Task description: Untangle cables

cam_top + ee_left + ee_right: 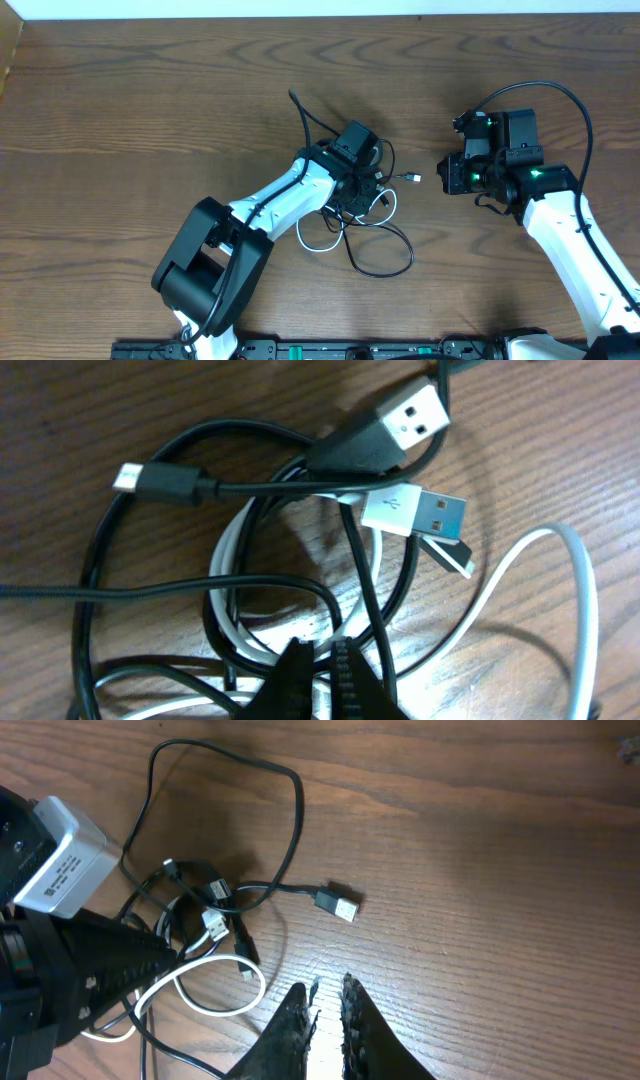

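The cables (365, 225) lie tangled mid-table: one white cord (312, 243) and black cords (385, 268). My left gripper (362, 190) sits down in the tangle. In the left wrist view its fingers (325, 652) are pinched nearly together where a black cord and the white cord (560, 550) cross. A black USB plug (400, 422), a white USB plug (415, 512) and a small black plug (150, 482) lie just beyond. My right gripper (446, 175) is shut and empty (328, 985) over bare wood, right of a loose black plug (413, 178) that also shows in the right wrist view (340, 907).
One black cord loops toward the far side of the wooden table (150, 120) and back to the tangle. The left arm's wrist camera (62, 860) looms at the left of the right wrist view. A white wall edge (300, 8) runs along the back.
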